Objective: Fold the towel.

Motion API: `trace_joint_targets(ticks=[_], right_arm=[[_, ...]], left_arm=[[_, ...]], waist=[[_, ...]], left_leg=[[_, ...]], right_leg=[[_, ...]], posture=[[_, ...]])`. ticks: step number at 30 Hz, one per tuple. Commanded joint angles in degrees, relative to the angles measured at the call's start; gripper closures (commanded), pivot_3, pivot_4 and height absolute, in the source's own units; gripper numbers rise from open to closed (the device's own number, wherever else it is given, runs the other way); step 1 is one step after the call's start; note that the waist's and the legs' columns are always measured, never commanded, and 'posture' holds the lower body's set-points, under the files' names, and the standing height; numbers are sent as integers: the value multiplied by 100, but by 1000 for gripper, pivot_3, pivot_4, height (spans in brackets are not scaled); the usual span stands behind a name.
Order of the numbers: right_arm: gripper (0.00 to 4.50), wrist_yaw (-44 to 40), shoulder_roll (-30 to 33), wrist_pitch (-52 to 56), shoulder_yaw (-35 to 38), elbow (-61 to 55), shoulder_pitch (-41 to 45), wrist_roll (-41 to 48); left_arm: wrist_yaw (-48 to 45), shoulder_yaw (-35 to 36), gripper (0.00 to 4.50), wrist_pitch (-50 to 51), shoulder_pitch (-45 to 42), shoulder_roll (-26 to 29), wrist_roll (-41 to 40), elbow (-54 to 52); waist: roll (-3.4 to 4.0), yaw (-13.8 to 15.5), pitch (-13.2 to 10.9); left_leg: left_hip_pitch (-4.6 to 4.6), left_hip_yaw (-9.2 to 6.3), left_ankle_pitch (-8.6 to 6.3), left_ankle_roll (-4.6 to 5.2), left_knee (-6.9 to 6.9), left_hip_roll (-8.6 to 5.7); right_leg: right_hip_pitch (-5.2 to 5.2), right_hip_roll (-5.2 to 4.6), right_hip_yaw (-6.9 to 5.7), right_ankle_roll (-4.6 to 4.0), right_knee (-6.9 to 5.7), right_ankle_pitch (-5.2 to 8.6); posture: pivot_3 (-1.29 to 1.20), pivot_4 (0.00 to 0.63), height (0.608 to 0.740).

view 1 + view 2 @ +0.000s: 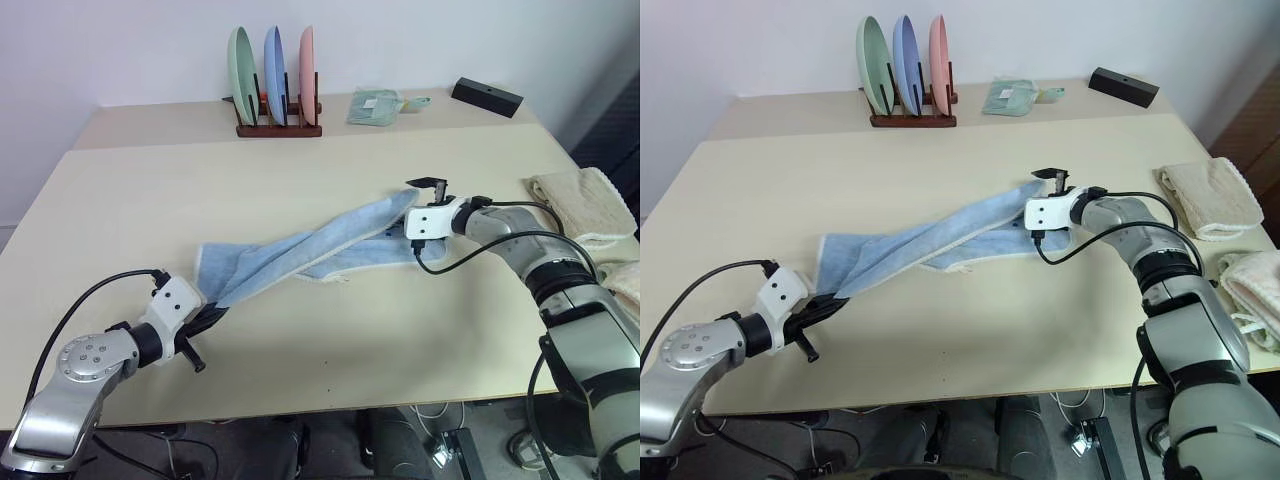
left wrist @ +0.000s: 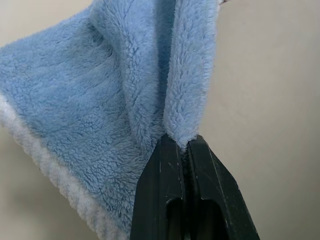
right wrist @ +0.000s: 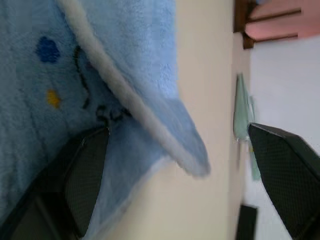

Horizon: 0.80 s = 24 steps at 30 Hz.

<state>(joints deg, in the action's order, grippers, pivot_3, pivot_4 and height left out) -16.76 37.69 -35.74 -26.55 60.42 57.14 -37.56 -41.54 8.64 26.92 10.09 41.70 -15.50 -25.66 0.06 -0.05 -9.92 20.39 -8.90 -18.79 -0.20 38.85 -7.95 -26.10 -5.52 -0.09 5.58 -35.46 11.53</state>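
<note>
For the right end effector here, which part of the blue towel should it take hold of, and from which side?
Probably the free corner of the towel at its far end, where the whitish hem sticks out over the table. The right end effector is open and straddles that corner; coming along the table from the robot's right fits, since the left end effector pinches the opposite end.

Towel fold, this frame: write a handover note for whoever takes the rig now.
Left end effector: shut on one end of the towel, held just above the table.
Right end effector: open, straddling the towel's far corner beside the printed mark, not gripping it.
Towel: twisted and bunched, stretched diagonally across the table's middle.
Done: one end grasped. No fold made yet.
Left: close the right end effector on that corner, spread the towel flat, then fold.
Nearby: folded cream towels at the table's right edge.
</note>
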Motion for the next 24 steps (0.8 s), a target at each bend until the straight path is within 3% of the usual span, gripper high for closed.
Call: trace_joint_targets(ticks=[1, 6, 11, 16, 19, 21, 24], right_arm=[[1825, 486, -82, -217, -110, 378, 375, -215], [4440, 782, -22, -467, -272, 545, 495, -418], [4440, 567, 285, -727, 8, 231, 382, -115], [4440, 250, 645, -681, 382, -274, 338, 301], [4440, 383, 743, -349, 521, -117, 1017, 252], [4440, 526, 744, -204, 495, 32, 1343, 152], [4440, 879, 662, 258, 678, 373, 2370, 258]], left_arm=[[22, 67, 4500, -115, 42, -14, 6, -114], [76, 103, 4500, -203, 251, -10, 83, -145], [317, 329, 4500, -381, 244, -144, 103, -78], [1007, 913, 4500, -274, -731, -473, -28, 401], [1182, 786, 4500, -499, -2567, -360, 77, 1668], [1251, 646, 4500, -721, -3349, -314, 265, 2367], [1772, 407, 4500, -1526, -5550, -223, 805, 4321]], waist=[[0, -10, 0], [0, -63, 0], [0, -73, 0], [-2, -51, 0], [-2, -26, -7], [-4, -56, -13], [-16, -74, -20]], left_leg=[[1, 1, 0, 0, 0, 0], [2, 4, 0, 0, -2, 0], [-1, 26, 0, 0, -13, 7], [-1, 39, 0, 0, -8, 15], [-1, 49, 1, -2, -2, 25], [15, 54, 8, -14, 9, 33], [9, 79, 7, -12, 1, 46]], right_leg=[[-1, 0, 2, 0, 0, 0], [-6, 3, 6, 0, -2, 0], [-21, 8, 24, -1, -7, -1], [-21, 13, 32, -6, -6, -6], [-21, 21, 32, -11, -5, -13], [-31, 40, 28, -16, 1, -36], [-41, 50, 55, -17, 4, -45]], posture=[[0, 150, 735], [0, 150, 735], [0, 150, 735], [0, 150, 735], [0, 150, 735], [0, 150, 735], [0, 150, 735]])
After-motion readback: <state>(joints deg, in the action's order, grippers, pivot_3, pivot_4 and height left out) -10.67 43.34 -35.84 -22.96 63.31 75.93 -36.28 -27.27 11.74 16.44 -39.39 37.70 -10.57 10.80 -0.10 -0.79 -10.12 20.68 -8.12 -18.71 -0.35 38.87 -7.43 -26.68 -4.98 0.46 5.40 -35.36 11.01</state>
